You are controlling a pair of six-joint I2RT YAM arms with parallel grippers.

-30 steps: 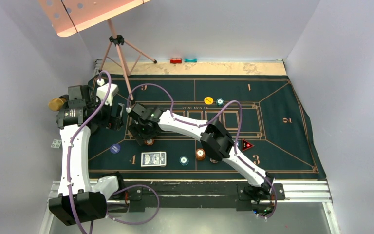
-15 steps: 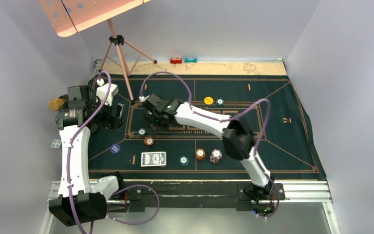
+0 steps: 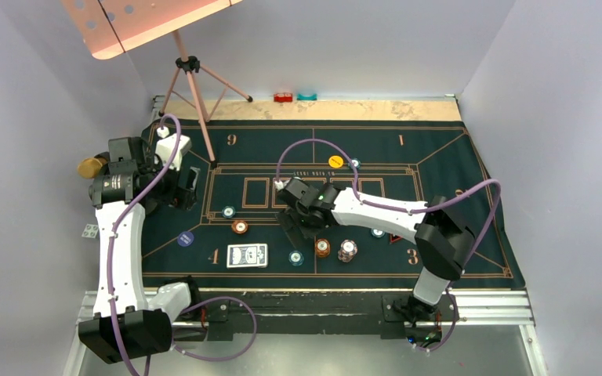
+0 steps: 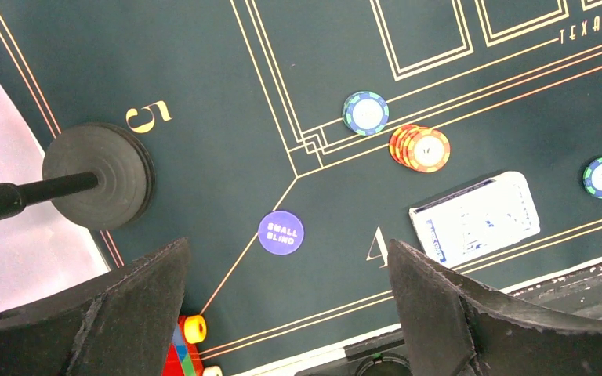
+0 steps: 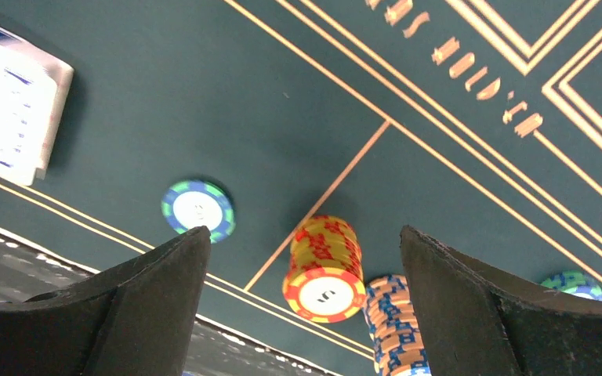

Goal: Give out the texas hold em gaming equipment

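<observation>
The right pincer [image 3: 291, 225] has swung toward 3 o'clock, from the left part of the mat [image 3: 455, 157] to its middle, and its jaws have spread wider. The teal chip [image 3: 228, 211] and orange chips [image 3: 239, 227] it covered now show at its 9 o'clock. Its elbow [image 3: 441, 239] has gone out toward 3 o'clock, baring the white-red stack [image 3: 347, 251] and hiding most of the red triangle [image 3: 394, 238].

On the mat [image 5: 227, 94], a chip stack [image 5: 325, 270] stands below the gap of the right pincer [image 5: 302, 232], with a second stack [image 5: 396, 325] just beside it to the right, a lone chip [image 5: 198, 210] to the left and the cards [image 5: 12, 110] farther left, beyond the pincer's finger.
</observation>
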